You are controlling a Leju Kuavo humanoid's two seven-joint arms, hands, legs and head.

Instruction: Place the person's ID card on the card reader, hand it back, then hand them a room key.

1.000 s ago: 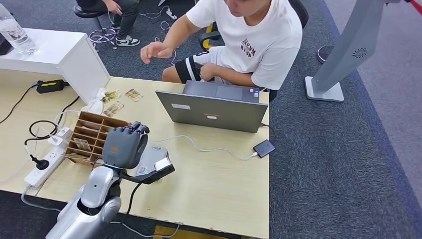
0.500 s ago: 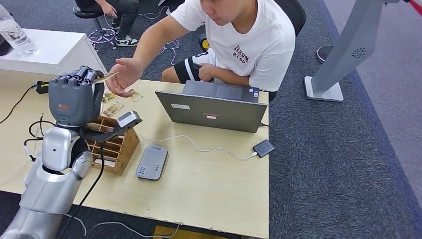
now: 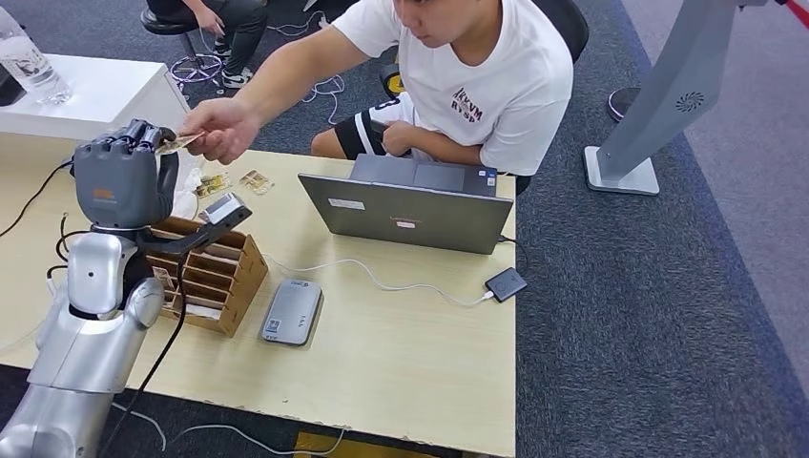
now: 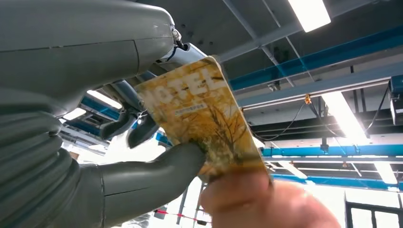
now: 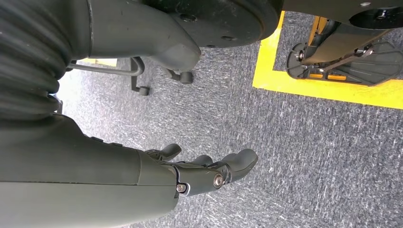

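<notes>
My left hand (image 3: 119, 181) is raised above the table's far left and pinches a yellow room key card (image 3: 179, 143) between thumb and fingers. The seated person's hand (image 3: 221, 129) grips the card's other end. In the left wrist view the key card (image 4: 204, 114), printed with yellow foliage and hotel lettering, is held by my thumb (image 4: 157, 166), while the person's fingers (image 4: 266, 204) pinch its far edge. The grey card reader (image 3: 291, 311) lies flat on the table with nothing on it. My right hand (image 5: 204, 171) hangs over carpet, fingers apart and holding nothing.
A wooden card organiser (image 3: 205, 272) stands under my left forearm. More cards (image 3: 229, 186) lie behind it. A laptop (image 3: 415, 210), a cable with a small black box (image 3: 505, 283) and a power strip (image 3: 81, 320) share the table. A white box (image 3: 105, 100) stands at the back left.
My left hand rose from beside the card reader to the far left with the key card. The person's hand reached out and now grips the card.
</notes>
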